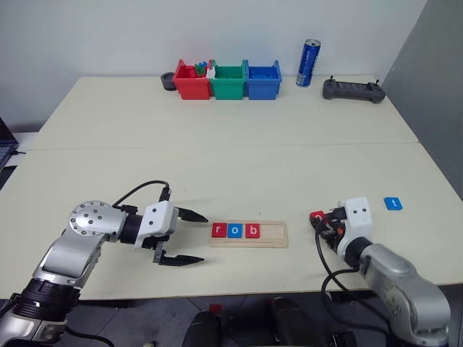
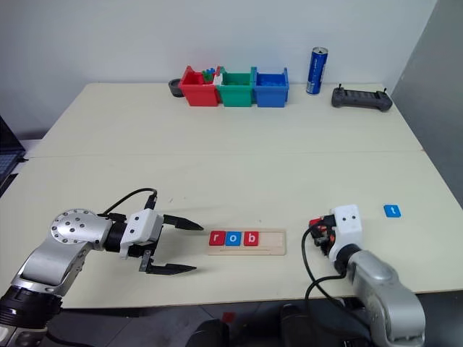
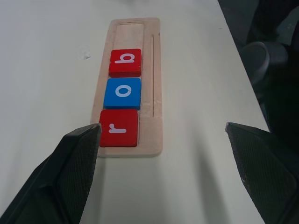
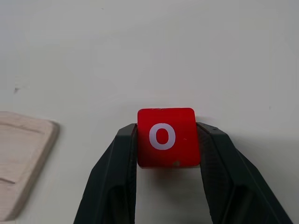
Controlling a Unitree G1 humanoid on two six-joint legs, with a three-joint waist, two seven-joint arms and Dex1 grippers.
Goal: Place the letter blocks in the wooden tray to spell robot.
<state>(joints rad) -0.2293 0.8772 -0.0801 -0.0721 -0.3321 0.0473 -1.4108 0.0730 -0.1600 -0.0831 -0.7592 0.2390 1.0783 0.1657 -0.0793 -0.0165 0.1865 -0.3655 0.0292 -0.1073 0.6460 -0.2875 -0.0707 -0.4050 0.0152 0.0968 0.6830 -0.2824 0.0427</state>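
The wooden tray (image 1: 249, 234) lies near the table's front edge and holds a red r (image 3: 118, 128), a blue o (image 3: 123, 93) and a red b (image 3: 125, 62) side by side, with its right part bare. My left gripper (image 1: 189, 238) stands open just left of the tray, empty. To the right of the tray my right gripper (image 4: 166, 140) is shut on a red o block (image 4: 164, 136), also seen as a red tile (image 1: 317, 215) in the head view. A blue t block (image 1: 392, 204) lies flat on the table further right.
Red (image 1: 192, 82), green (image 1: 228, 80) and blue (image 1: 263, 79) bins stand in a row at the back, with a blue can (image 1: 309, 63) and a black controller (image 1: 353, 90) to their right. A seam crosses the table's middle (image 1: 217, 148).
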